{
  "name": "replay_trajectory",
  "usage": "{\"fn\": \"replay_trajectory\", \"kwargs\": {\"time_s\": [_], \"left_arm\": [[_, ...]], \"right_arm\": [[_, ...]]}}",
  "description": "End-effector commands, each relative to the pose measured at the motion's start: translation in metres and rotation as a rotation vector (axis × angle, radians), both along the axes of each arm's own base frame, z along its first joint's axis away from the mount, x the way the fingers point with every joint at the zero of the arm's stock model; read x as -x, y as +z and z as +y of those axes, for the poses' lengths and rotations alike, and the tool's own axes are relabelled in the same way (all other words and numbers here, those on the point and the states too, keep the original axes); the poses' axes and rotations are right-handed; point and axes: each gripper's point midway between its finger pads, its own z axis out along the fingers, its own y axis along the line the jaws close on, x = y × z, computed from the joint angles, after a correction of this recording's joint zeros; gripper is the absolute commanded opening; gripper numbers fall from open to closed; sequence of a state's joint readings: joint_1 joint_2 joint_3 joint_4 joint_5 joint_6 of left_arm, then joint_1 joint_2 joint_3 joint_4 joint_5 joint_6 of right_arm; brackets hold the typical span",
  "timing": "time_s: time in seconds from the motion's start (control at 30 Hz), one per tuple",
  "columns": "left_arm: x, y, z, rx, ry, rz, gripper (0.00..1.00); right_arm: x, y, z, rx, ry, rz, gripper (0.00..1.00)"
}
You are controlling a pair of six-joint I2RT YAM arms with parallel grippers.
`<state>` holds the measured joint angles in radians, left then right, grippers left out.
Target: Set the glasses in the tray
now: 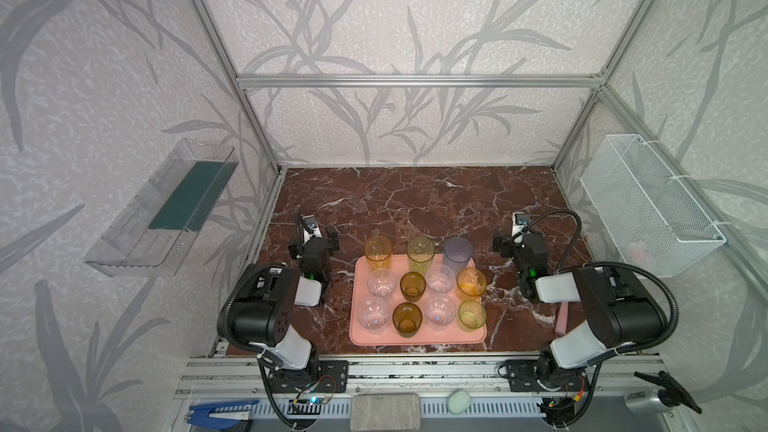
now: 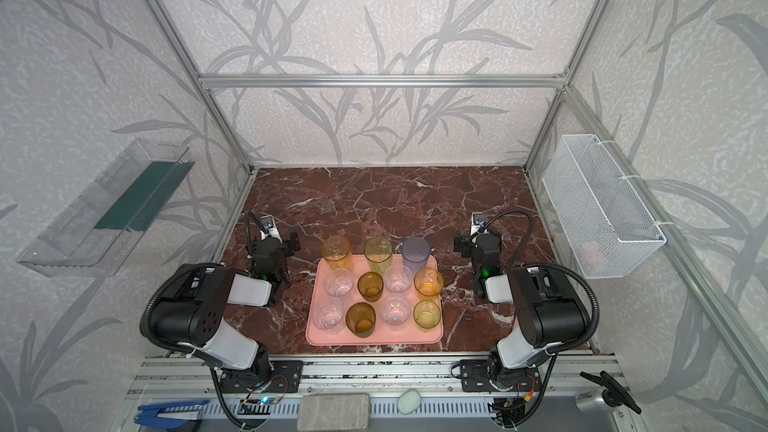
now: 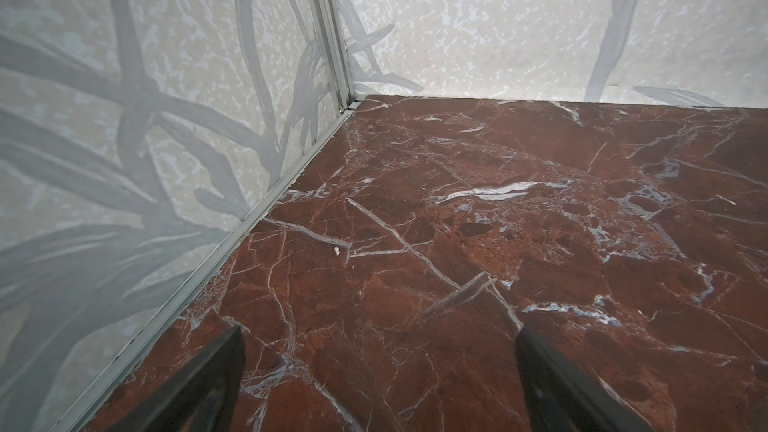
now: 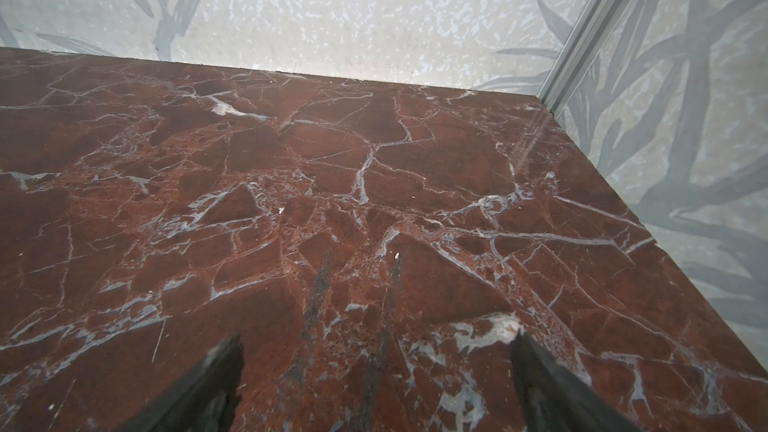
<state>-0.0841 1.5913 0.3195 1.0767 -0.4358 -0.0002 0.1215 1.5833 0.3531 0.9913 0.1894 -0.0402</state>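
Salmon-pink flat tray [image 1: 453, 336] | 11 translucent tumblers [image 1: 412, 286] | veined red marble tabletop [image 1: 415, 201]

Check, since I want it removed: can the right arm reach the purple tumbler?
Probably yes: the purple tumbler stands at the tray's far right corner, nothing between it and the right gripper.

Two black fingers [image 4: 199, 388] of right hand [image 4: 376, 340] stood wide apart, bare bench [image 4: 291, 160] showing between them. Bench was red-brown marble with pale veins. Two dark streaks [image 4: 320, 292] ran on it from hand toward 12 o'clock. Back wall [image 4: 332, 14], pale with grey leaf pattern, met bench edge at 12 o'clock. Aluminium post [image 4: 582, 35] rose in corner at 2 o'clock. Side wall [image 4: 706, 139], same pattern, bordered bench at 3 o'clock.
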Motion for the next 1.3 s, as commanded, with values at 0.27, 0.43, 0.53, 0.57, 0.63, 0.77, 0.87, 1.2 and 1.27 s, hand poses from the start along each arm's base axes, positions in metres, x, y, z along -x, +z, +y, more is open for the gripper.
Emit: {"fn": "replay_trajectory", "kwargs": {"time_s": [0.27,0.43,0.53,0.57,0.63,0.77,0.87,1.2,1.27], "left_arm": [[-0.0044,0.0049,-0.0012,0.002,-0.004,-0.021,0.99],[-0.0040,0.0045,-0.0011,0.002,-0.003,-0.020,0.99],[-0.0043,0.0049,-0.0010,0.002,-0.004,-0.021,0.99],[-0.0042,0.0048,-0.0008,0.002,-0.002,-0.021,0.99],[-0.0043,0.0050,-0.0010,0.002,-0.003,-0.021,0.99],[-0.0042,0.0049,-0.0012,0.002,-0.003,-0.021,0.99],[-0.0042,0.0051,-0.0012,0.002,-0.003,-0.022,0.99],[-0.0049,0.0039,-0.0011,0.006,-0.006,-0.015,0.99],[-0.0048,0.0037,-0.0010,0.006,-0.006,-0.014,0.99]], "right_arm": [[-0.0027,0.0054,0.0012,0.005,0.005,-0.026,0.99],[-0.0026,0.0052,0.0011,0.005,0.005,-0.025,0.99],[-0.0026,0.0054,0.0011,0.005,0.005,-0.026,0.99],[-0.0026,0.0053,0.0013,0.005,0.006,-0.025,0.99],[-0.0025,0.0054,0.0017,0.005,0.007,-0.026,0.99],[-0.0026,0.0056,0.0017,0.005,0.007,-0.026,0.99],[-0.0025,0.0051,0.0016,0.005,0.007,-0.025,0.99],[-0.0026,0.0056,0.0010,0.005,0.005,-0.026,0.99],[-0.0025,0.0051,0.0015,0.005,0.006,-0.025,0.99]]}}
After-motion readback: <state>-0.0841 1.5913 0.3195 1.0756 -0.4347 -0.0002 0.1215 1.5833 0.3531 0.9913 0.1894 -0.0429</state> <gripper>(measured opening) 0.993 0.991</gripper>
